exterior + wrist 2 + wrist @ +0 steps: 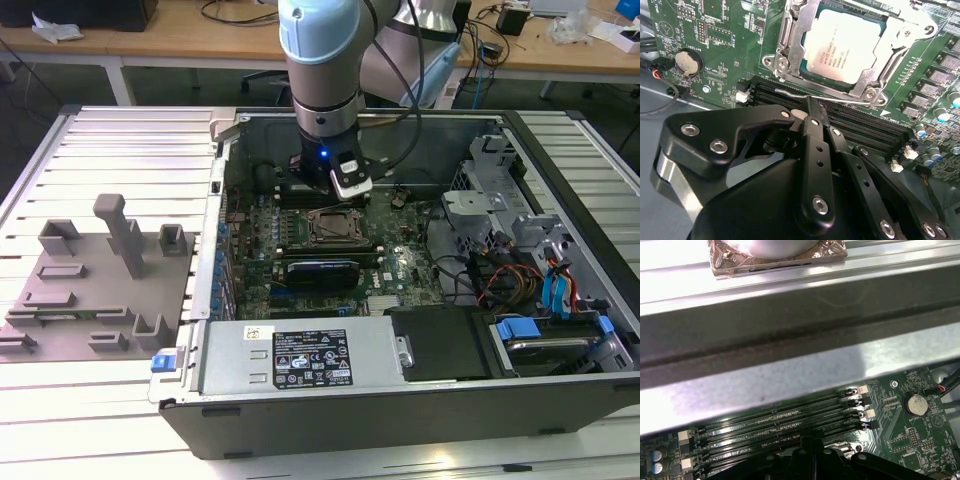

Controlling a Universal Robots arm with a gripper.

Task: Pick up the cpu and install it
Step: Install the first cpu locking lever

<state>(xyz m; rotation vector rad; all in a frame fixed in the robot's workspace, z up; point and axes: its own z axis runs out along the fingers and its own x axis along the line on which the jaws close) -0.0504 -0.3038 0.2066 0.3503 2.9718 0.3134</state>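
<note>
Cpu [847,46] already seated in the socket [790,40] of the motherboard [715,45], frame apparently not clamped, gripper [812,112] empty just beside it, fingers pressed together, above the memory slots [785,417].

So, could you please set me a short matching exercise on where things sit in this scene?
Things:
1. cpu
2. gripper
3. grey tray
4. coin battery

Places:
A. on the slatted table outside the case, at the exterior view's left
B. in the metal-framed socket
C. over the memory slots beside the socket
D. in a round holder on the green board

Pairs: 1-B, 2-C, 3-A, 4-D
</note>
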